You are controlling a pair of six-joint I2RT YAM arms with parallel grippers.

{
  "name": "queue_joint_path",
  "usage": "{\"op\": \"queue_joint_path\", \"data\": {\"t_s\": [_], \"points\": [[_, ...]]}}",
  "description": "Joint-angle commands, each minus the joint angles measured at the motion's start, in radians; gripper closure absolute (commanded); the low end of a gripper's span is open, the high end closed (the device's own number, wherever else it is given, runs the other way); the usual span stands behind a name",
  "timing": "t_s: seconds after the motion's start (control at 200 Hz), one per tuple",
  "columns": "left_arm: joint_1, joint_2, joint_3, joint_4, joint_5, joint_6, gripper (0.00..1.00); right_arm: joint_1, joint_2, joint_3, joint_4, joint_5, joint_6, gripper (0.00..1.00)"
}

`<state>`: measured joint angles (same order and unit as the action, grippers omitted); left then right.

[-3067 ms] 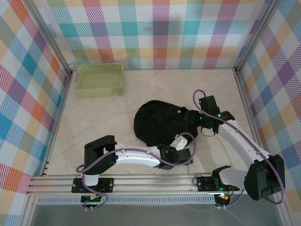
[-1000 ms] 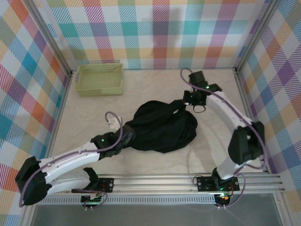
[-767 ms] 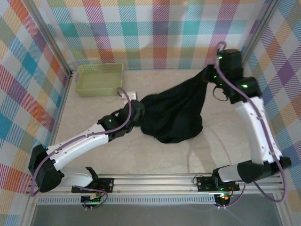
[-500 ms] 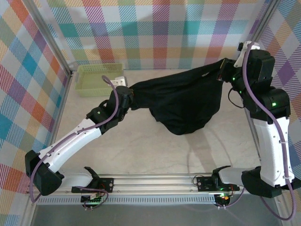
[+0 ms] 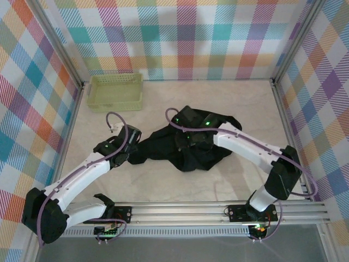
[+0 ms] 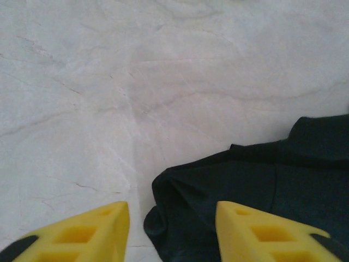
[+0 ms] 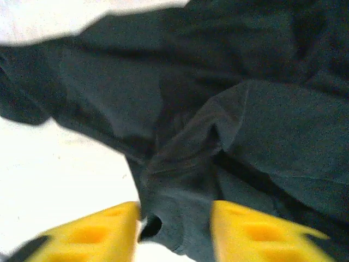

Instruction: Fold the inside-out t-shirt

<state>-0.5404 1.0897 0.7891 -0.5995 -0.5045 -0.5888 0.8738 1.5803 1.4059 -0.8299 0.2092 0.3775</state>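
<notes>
The inside-out t-shirt (image 5: 163, 143) is a crumpled black heap in the middle of the table. My left gripper (image 5: 132, 148) sits low at its left edge. In the left wrist view the yellow jaws of the left gripper (image 6: 173, 232) stand apart, with a rumpled corner of the t-shirt (image 6: 245, 185) lying on the table between them. My right gripper (image 5: 188, 143) reaches over the heap's centre. In the right wrist view the right gripper (image 7: 174, 229) is open too, and folds of the t-shirt (image 7: 262, 125) fill the gap between its fingers.
A pale green lattice basket (image 5: 116, 91) stands at the back left by the wall. Checked walls close off the table on three sides. Bare pale tabletop (image 5: 136, 180) lies in front of the shirt and to its left.
Half a second ago both grippers held the shirt stretched high between them. Both arms have come down, the right one also inward, the jaws have opened, and the shirt lies heaped on the table.
</notes>
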Motion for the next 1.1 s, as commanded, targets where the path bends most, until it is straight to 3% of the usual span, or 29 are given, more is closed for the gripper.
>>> {"op": "queue_joint_path", "data": {"t_s": [0.0, 0.11, 0.23, 0.38, 0.495, 0.665, 0.745, 0.825, 0.935, 1.0, 1.095], "points": [[0.000, -0.019, 0.029, -0.034, 0.049, -0.014, 0.50, -0.010, -0.104, 0.012, 0.040, 0.060, 0.028, 0.34], [-0.106, 0.021, 0.089, -0.007, 0.076, -0.006, 0.43, -0.110, -0.166, -0.016, -0.002, 0.105, 0.031, 0.30], [-0.253, 0.174, 0.197, 0.043, 0.131, -0.004, 0.34, -0.291, -0.226, -0.121, 0.005, 0.027, 0.044, 0.30], [-0.422, 0.450, 0.379, 0.055, 0.121, 0.031, 0.26, -0.491, -0.237, -0.250, 0.062, -0.114, 0.057, 0.34], [-0.446, 0.609, 0.468, 0.056, 0.159, 0.029, 0.23, -0.522, -0.207, -0.305, 0.085, -0.118, 0.059, 0.35], [-0.448, 0.728, 0.525, 0.064, 0.148, 0.052, 0.21, -0.521, -0.153, -0.384, 0.135, -0.153, 0.070, 0.35], [-0.440, 0.770, 0.545, 0.067, 0.142, 0.067, 0.31, -0.522, -0.124, -0.412, 0.161, -0.171, 0.070, 0.36], [-0.411, 0.804, 0.562, 0.063, 0.161, 0.070, 0.53, -0.522, -0.092, -0.415, 0.168, -0.171, 0.066, 0.42], [-0.373, 0.797, 0.560, 0.078, 0.165, 0.067, 0.83, -0.522, -0.086, -0.402, 0.175, -0.149, 0.049, 0.60], [-0.359, 0.765, 0.553, 0.104, 0.173, 0.079, 0.90, -0.519, -0.103, -0.386, 0.161, -0.117, 0.037, 0.63], [-0.354, 0.729, 0.564, 0.130, 0.195, 0.099, 0.94, -0.497, -0.155, -0.363, 0.134, -0.069, 0.017, 0.58]]}}
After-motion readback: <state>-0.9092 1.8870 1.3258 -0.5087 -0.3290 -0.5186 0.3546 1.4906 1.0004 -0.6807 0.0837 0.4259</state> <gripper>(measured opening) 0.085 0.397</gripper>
